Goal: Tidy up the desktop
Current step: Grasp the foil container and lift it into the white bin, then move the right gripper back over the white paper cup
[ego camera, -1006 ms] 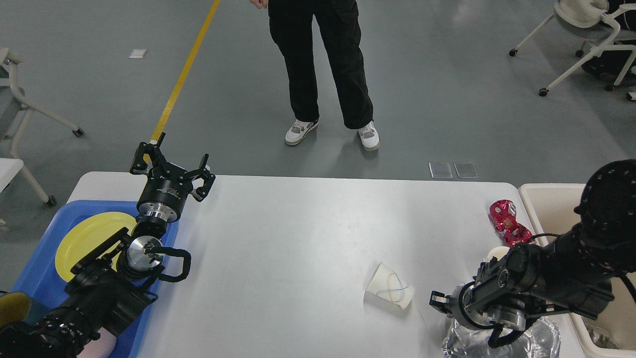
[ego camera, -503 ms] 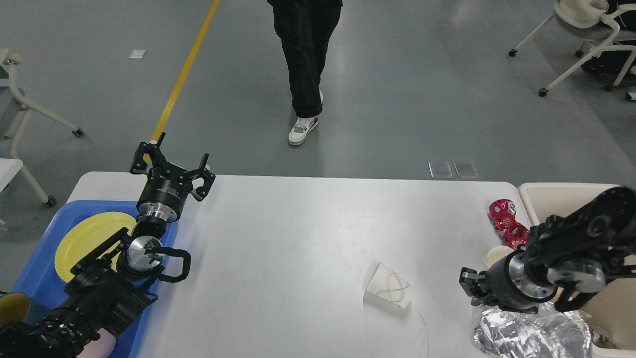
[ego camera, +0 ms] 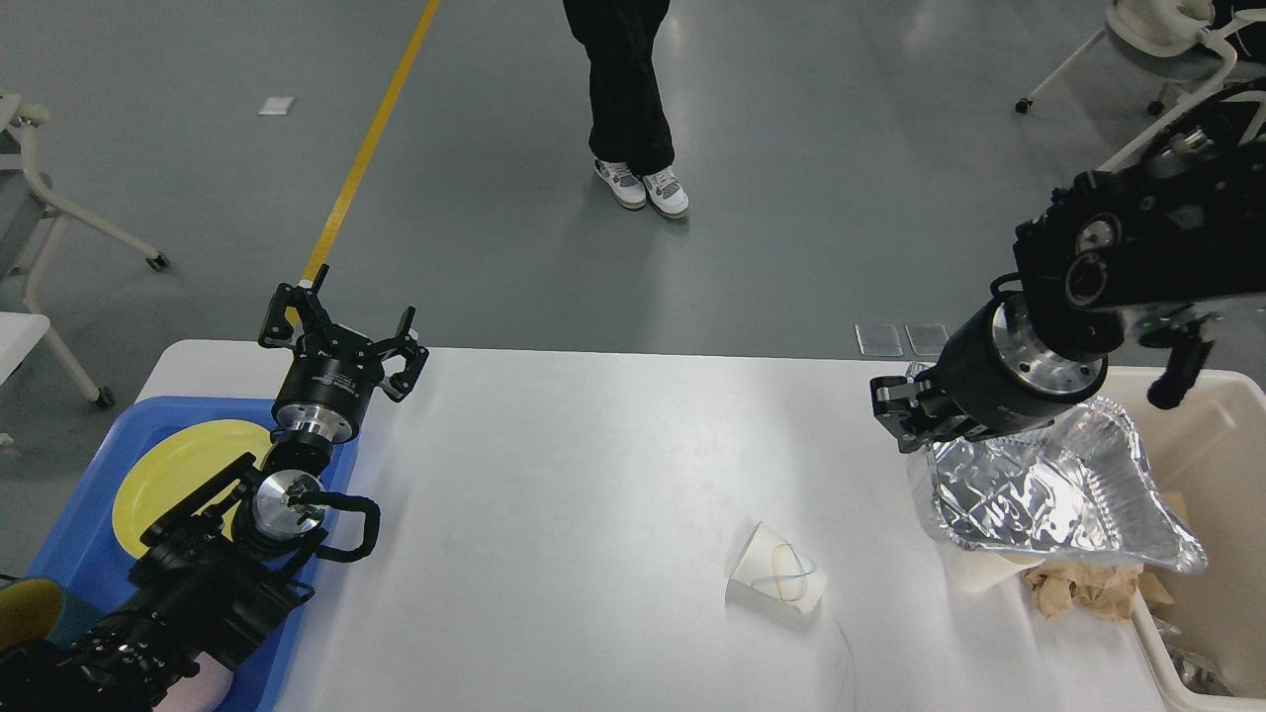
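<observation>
Since the earlier frames the right gripper (ego camera: 905, 420) has risen from low at the near right of the bench (ego camera: 613, 465) to its far right edge, its fingers clamped on the rim of a crumpled foil tray (ego camera: 1048, 489) that now hangs tilted, partly over the cream bin (ego camera: 1221, 445) — brown paper scraps (ego camera: 1088, 588) lie beneath it. The left gripper (ego camera: 341, 336) is unmoved over the blue tray (ego camera: 74, 534), fingers spread and empty. The white bench fills the middle of the view, long axis running left to right, a flattened paper cup (ego camera: 776, 578) lying on it.
</observation>
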Robot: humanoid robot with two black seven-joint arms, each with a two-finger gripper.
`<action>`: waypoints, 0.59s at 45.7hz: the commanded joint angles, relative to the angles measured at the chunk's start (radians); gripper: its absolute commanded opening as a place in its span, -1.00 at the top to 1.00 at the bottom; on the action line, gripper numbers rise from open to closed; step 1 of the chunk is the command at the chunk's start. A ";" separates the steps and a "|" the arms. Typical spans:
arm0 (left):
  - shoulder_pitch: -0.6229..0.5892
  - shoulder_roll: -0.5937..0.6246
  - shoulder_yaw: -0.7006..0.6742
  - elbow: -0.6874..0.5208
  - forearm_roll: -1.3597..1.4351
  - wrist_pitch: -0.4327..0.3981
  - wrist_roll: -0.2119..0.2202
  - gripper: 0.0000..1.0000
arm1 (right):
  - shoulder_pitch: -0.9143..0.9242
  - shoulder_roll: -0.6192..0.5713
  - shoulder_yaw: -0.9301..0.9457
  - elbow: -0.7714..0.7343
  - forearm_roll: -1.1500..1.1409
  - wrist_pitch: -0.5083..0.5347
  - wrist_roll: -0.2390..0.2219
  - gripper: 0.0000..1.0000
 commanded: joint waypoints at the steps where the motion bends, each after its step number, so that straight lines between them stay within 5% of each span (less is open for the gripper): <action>1: 0.000 0.000 0.000 0.000 0.000 0.000 0.000 -0.99 | -0.139 0.012 -0.039 -0.124 -0.008 -0.095 -0.003 1.00; 21: 0.000 0.000 0.000 0.000 0.000 0.002 0.000 -0.99 | -1.018 -0.111 -0.168 -1.194 0.044 -0.200 -0.013 1.00; 27: 0.000 0.000 0.000 0.000 0.000 0.002 0.000 -0.99 | -1.323 -0.103 -0.173 -1.495 0.140 -0.321 -0.013 1.00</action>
